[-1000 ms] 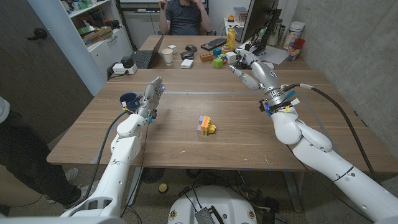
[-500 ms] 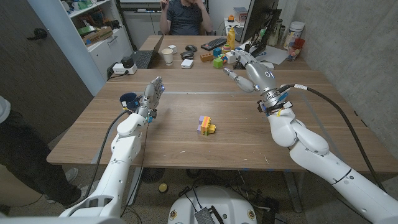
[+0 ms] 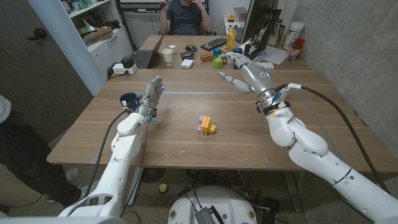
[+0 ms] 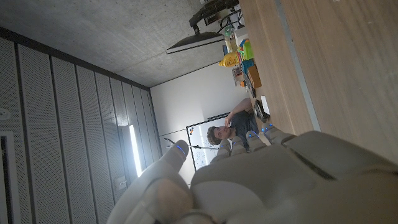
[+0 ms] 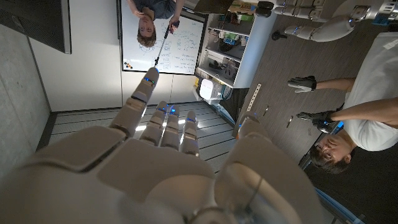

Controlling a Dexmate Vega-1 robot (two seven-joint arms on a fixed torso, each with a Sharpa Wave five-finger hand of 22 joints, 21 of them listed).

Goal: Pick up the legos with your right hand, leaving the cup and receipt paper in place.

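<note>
The legos [image 3: 206, 125], a small cluster of purple, orange and yellow bricks, lie on the wooden table [image 3: 186, 149] near its middle. My right hand [image 3: 244, 73] hovers open above the table's far right part, well behind and right of the legos, with its fingers spread [image 5: 163, 127] and nothing in them. At the table's left side my left hand [image 3: 152, 94] stands upright with its fingers together and holds nothing. A dark blue cup [image 3: 129, 99] stands just to the left of that hand.
A second table behind carries a laptop [image 3: 144, 57], a paper cup [image 3: 168, 56], a keyboard [image 3: 214, 43], coloured blocks [image 3: 218, 60] and a monitor [image 3: 258, 22]. One person sits behind it [image 3: 185, 15]; another stands at the left edge [image 3: 15, 155].
My right hand has swung to the left over the far side of the table, still open. The left hand, the cup and the legos have not moved.
</note>
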